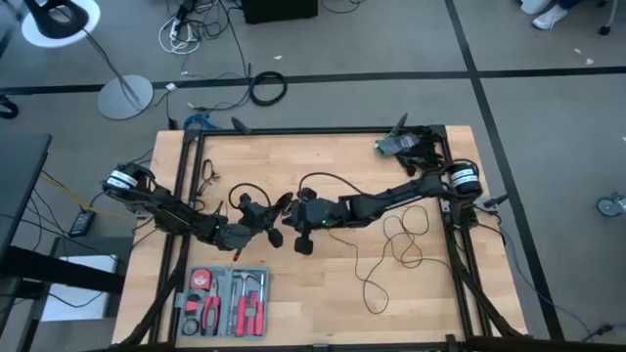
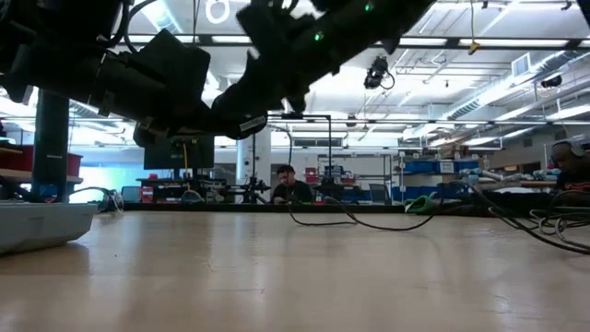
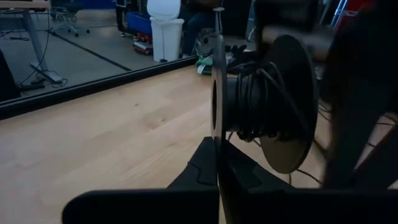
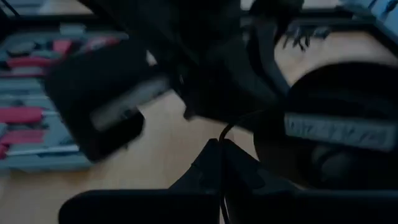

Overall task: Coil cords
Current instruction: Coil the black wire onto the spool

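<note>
Both grippers are met above the table (image 1: pixel 323 293) centre, just beyond the red-handled tool kit (image 1: pixel 225 301). Left gripper (image 1: pixel 266 217): jaws clenched on the thin rim of a black spool (image 3: pixel 264 102) wound with cord. Right gripper (image 1: pixel 293 217): jaws clenched, apparently pinching a strand of the cord (image 4: pixel 233 127), though this view is murky. The remaining cord (image 1: pixel 396 244) is seen trailing in loose loops across the table, to the right of the grippers.

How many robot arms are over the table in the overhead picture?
2. The left arm reaches in from the table's left edge; the right arm reaches in from its right edge. Their ends meet near the table's middle, above the tool tray.
</note>
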Controlling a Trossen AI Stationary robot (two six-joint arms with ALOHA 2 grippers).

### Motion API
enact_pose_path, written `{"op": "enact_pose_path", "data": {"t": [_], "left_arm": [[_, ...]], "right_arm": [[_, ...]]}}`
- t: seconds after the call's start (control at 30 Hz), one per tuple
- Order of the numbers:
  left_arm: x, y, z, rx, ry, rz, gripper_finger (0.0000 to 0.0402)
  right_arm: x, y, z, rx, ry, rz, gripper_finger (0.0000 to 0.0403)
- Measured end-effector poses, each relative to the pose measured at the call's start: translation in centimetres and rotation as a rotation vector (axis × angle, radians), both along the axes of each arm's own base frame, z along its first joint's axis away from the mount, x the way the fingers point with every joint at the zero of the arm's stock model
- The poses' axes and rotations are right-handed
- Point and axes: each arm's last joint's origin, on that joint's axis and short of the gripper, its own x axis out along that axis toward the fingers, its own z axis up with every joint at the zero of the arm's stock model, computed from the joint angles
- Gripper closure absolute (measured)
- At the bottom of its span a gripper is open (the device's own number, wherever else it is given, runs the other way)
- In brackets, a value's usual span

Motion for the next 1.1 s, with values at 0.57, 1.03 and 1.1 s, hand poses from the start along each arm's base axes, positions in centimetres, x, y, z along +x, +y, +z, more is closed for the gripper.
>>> {"op": "enact_pose_path", "data": {"t": [0.57, 1.03, 1.1], "left_arm": [[0.1, -0.1, 0.2, -0.01, -0.023, -0.018, 0.0401], [0.0, 0.0, 0.3, -0.009, -0.037, 0.007, 0.0401], [0.0, -0.1, 0.3, -0.008, -0.035, 0.005, 0.0401]], "right_arm": [[-2.4, 0.1, -5.1, 0.012, 0.084, -0.064, 0.0392], [-5.0, -0.1, -8.4, 0.12, 0.049, -0.11, 0.0381], [-5.3, -0.1, -8.5, 0.134, 0.045, -0.118, 0.0376]]}}
